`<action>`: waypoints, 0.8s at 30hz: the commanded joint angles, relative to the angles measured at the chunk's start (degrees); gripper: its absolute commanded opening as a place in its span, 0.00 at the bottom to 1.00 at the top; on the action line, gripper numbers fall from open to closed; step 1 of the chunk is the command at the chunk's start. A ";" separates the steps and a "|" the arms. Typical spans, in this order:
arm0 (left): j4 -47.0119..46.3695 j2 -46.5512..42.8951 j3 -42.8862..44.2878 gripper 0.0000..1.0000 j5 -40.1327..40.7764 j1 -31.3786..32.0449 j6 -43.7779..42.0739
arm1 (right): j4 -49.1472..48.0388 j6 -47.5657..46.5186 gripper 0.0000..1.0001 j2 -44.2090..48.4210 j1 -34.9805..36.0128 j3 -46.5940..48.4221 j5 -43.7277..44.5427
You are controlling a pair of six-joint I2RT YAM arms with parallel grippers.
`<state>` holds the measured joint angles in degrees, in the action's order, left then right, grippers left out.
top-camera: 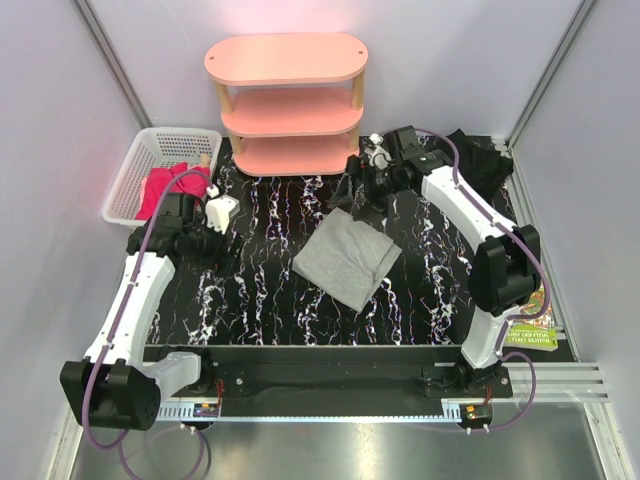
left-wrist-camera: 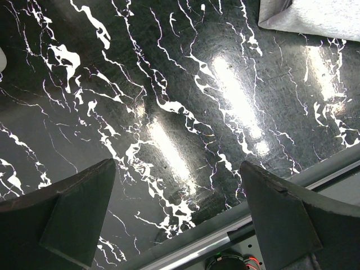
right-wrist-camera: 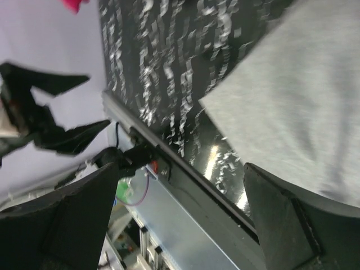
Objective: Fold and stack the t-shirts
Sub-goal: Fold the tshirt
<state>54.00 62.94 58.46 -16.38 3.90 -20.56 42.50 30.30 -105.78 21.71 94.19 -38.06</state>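
Note:
A folded mid-grey t-shirt point(top-camera: 345, 258) lies flat in the middle of the black marbled table point(top-camera: 260, 290). It shows at the top right corner of the left wrist view point(left-wrist-camera: 315, 14) and fills the right side of the blurred right wrist view point(right-wrist-camera: 298, 95). A black t-shirt bundle point(top-camera: 482, 162) sits at the back right corner. Magenta-pink cloth point(top-camera: 165, 190) lies in the white basket point(top-camera: 135, 165). My left gripper point(top-camera: 205, 238) point(left-wrist-camera: 177, 180) hangs open over bare table left of the grey shirt. My right gripper point(top-camera: 355, 197) point(right-wrist-camera: 181, 174) is open above the shirt's far edge, holding nothing.
A pink three-tier shelf point(top-camera: 287, 100) stands at the back centre. A green-covered book point(top-camera: 530, 332) lies at the right edge beside the right arm. A metal rail point(top-camera: 380, 385) runs along the near edge. Pale walls close in both sides.

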 commanded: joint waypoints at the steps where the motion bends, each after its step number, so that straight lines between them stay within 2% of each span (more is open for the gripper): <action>1: -1.35 -1.59 1.22 0.99 0.91 0.05 -0.36 | -2.75 1.51 1.00 -1.62 3.68 -1.55 -7.45; 5: -1.18 -1.85 1.13 0.99 1.09 0.05 -0.27 | -6.99 1.08 1.00 -6.36 3.77 -7.34 -8.70; 12: -0.56 -2.56 1.66 0.99 1.62 0.05 -0.63 | -9.89 -0.86 1.00 -17.26 3.86 -10.52 -8.87; 15: -0.56 -2.38 1.57 0.99 1.27 0.05 -0.63 | -10.51 -0.77 1.00 -17.80 3.95 -11.22 -10.27; 18: -0.56 -1.94 1.84 0.99 1.00 0.05 -0.54 | -7.46 -2.96 1.00 -14.48 3.60 -7.90 -8.36; 24: 0.76 -2.20 3.42 0.99 1.44 0.05 -0.98 | -5.68 -2.62 1.00 -12.69 -7.55 2.91 -6.33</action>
<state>54.54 61.82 58.61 -15.79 3.90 -20.80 36.88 29.45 -122.69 22.06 89.08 -47.88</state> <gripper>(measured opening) 0.987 0.994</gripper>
